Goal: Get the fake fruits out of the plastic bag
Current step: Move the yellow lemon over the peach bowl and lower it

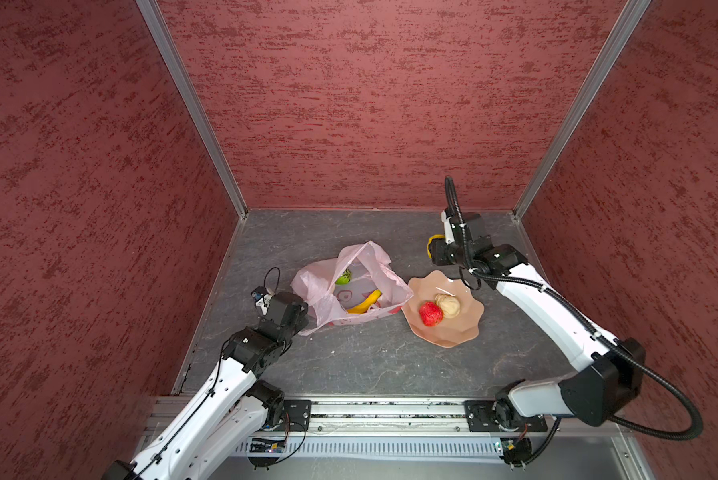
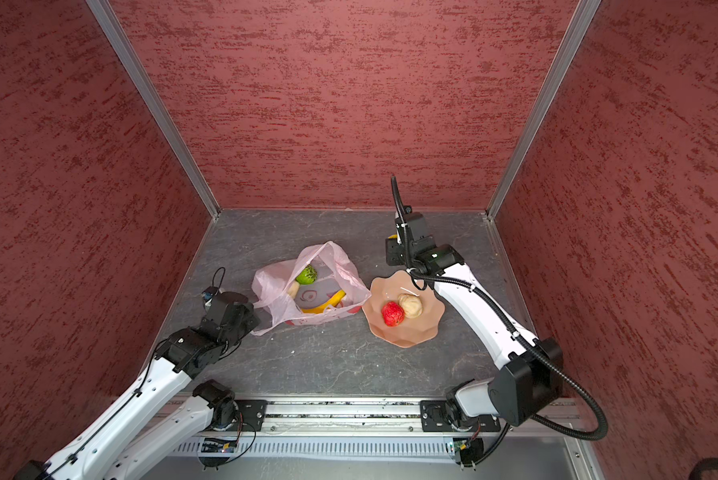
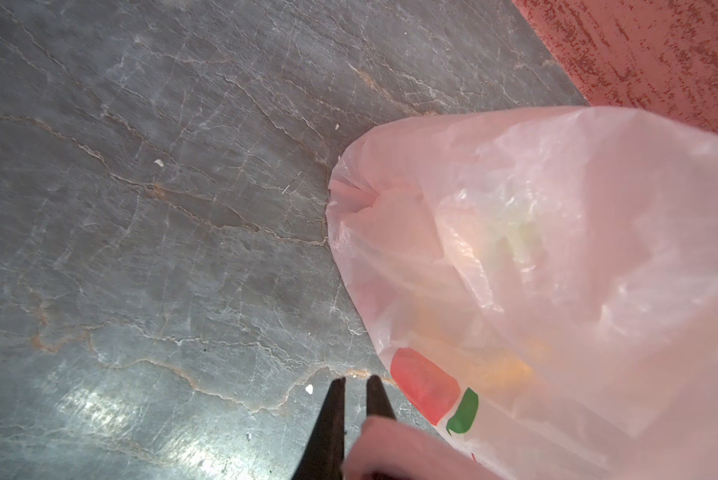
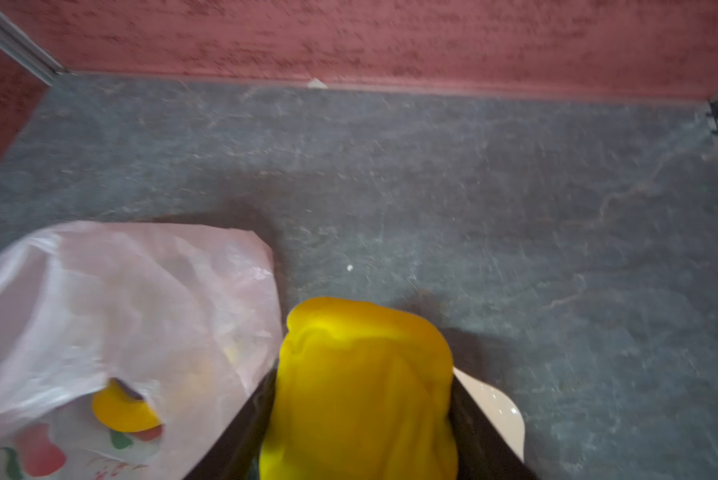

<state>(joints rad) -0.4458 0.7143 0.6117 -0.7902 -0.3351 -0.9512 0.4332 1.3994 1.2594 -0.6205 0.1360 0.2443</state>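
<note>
**Item:** plastic bag (image 1: 320, 286): thin, pink, see-through, crinkled, with red fruit prints. Lies on the table (image 1: 370, 357), mouth gaping upward, just beside the bowl (image 1: 465, 332)

**Inside the bag:** 1 green fruit (image 1: 343, 277), 1 banana (image 1: 367, 301), 1 beige fruit

**In the bowl:** 1 red fruit (image 1: 430, 313) and 1 beige lump (image 1: 449, 305), touching

**Step in hand:** fruit 3 on its way out. The right gripper (image 4: 363, 374) is clamped on a yellow fruit (image 4: 365, 332), held up by the bowl's far rim

**Left gripper** (image 3: 356, 379)**:** fingers pressed nearly together, apparently pinching a fold of the bag's edge

**Next move, as judged:** lower the yellow fruit onto bare bowl floor, let go, then reach for the remaining 3
</note>
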